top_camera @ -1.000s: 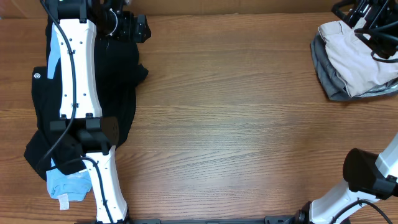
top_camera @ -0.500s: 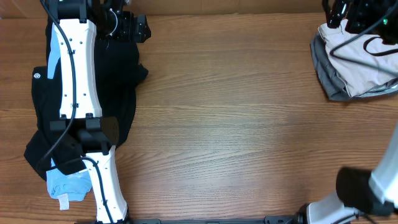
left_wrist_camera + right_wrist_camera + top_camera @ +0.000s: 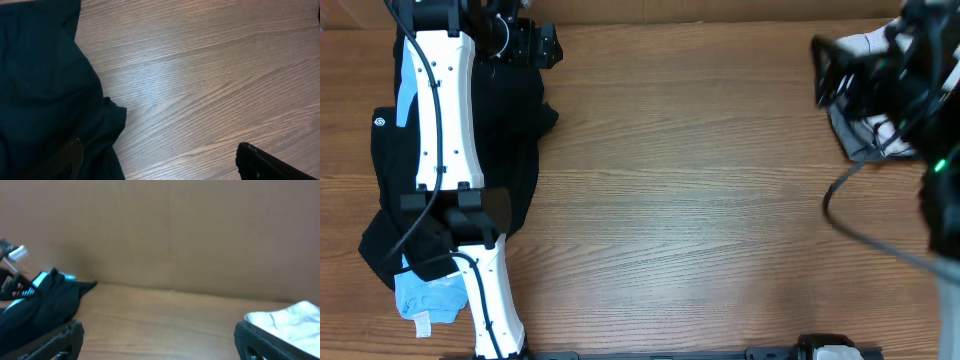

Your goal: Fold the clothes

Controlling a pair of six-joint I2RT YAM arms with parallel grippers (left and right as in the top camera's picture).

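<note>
A black garment [image 3: 505, 130] lies crumpled at the table's left, partly under my left arm; it fills the left of the left wrist view [image 3: 45, 90]. A light blue garment [image 3: 425, 295] lies at the front left. A folded pile of beige and grey clothes [image 3: 865, 130] sits at the far right, mostly hidden by my right arm; its white edge shows in the right wrist view [image 3: 290, 320]. My left gripper [image 3: 160, 160] is open, one finger over the black garment's edge. My right gripper [image 3: 160, 340] is open and empty, raised and facing the wall at the table's far edge.
A brown cardboard wall [image 3: 170, 230] stands along the table's far edge. Bare wooden tabletop [image 3: 690, 190] spans the middle. My left arm's white links [image 3: 440, 100] lie over the black garment.
My right arm has swung from the back right corner forward and left over the folded pile, now covering most of it. The left arm and the garments have not moved.
</note>
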